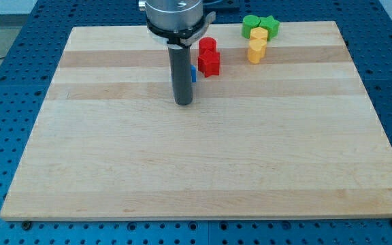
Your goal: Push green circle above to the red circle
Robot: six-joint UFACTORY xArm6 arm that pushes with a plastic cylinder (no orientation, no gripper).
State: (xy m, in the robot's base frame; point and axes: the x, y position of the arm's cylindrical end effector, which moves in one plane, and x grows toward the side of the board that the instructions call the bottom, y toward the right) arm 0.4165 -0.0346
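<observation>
The green circle [251, 24] lies near the board's top edge, right of centre, touching a green star-like block [269, 26] on its right. The red circle [207, 46] sits to the lower left of it, with a red star-like block [209, 63] just below and touching it. My tip [183, 102] rests on the board below and to the left of the red blocks, well away from the green circle. A blue block [193, 73] shows only as a sliver behind the rod.
Two yellow blocks stand below the green ones: one [258, 35] directly under them and one [256, 52] lower. The wooden board [196, 163] lies on a blue perforated table.
</observation>
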